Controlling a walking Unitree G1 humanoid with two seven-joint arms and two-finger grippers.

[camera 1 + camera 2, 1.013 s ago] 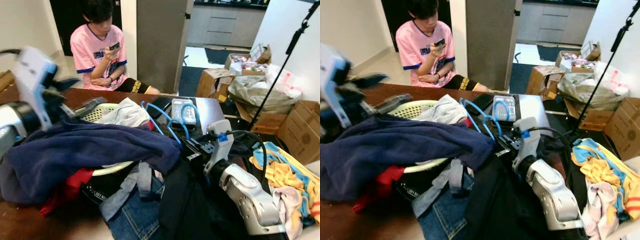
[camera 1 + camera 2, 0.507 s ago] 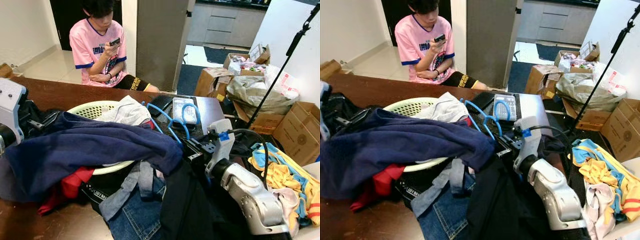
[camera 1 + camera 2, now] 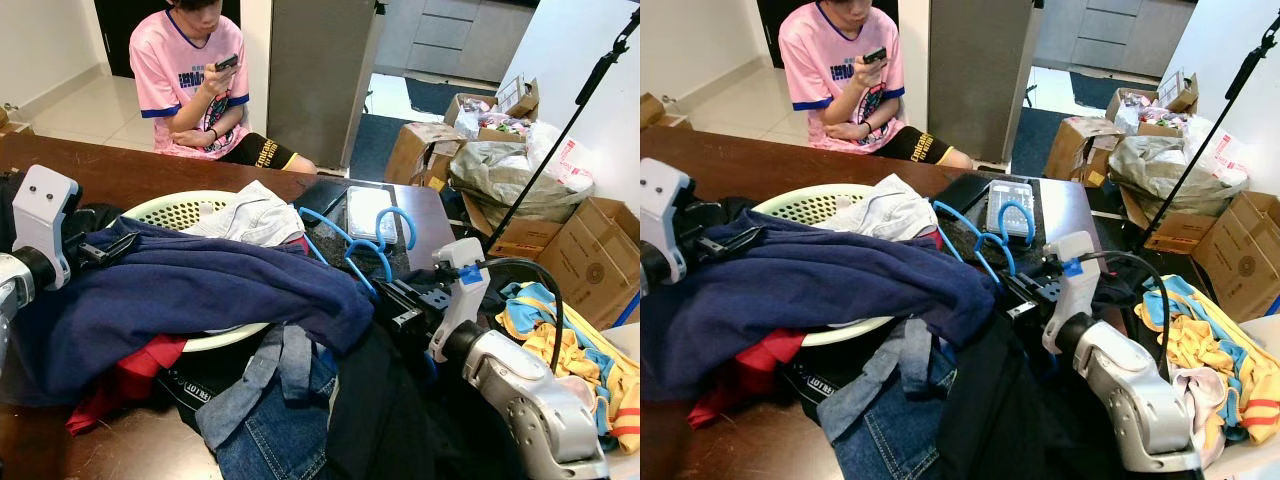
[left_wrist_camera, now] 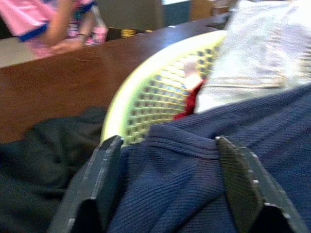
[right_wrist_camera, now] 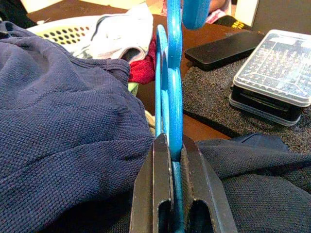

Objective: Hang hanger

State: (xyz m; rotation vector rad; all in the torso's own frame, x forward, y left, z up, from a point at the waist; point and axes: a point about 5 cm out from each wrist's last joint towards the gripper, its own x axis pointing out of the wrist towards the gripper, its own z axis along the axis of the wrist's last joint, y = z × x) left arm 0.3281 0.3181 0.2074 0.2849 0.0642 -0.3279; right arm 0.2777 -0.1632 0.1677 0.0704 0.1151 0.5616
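A blue plastic hanger (image 3: 358,248) stands up from the clothes heap, its hook (image 3: 397,226) over the table's far end. My right gripper (image 5: 169,145) is shut on the hanger's lower bar, just above a black garment (image 3: 380,420). A navy shirt (image 3: 200,290) lies draped over a pale green laundry basket (image 3: 180,208). At the shirt's left edge my left gripper (image 4: 167,145) is open, and a fold of the navy cloth bulges between its fingers (image 4: 104,170).
A person in a pink shirt (image 3: 190,75) sits behind the brown table (image 3: 130,170), looking at a phone. Jeans (image 3: 265,430), a clear case (image 3: 368,210) and a black phone lie on the table. Cardboard boxes (image 3: 590,260), a stand pole (image 3: 560,140) and loose clothes (image 3: 570,345) crowd the right.
My left arm has come down from a raised, blurred pose to the navy shirt's left edge. The view has tilted down a little. The right gripper keeps hold of the hanger.
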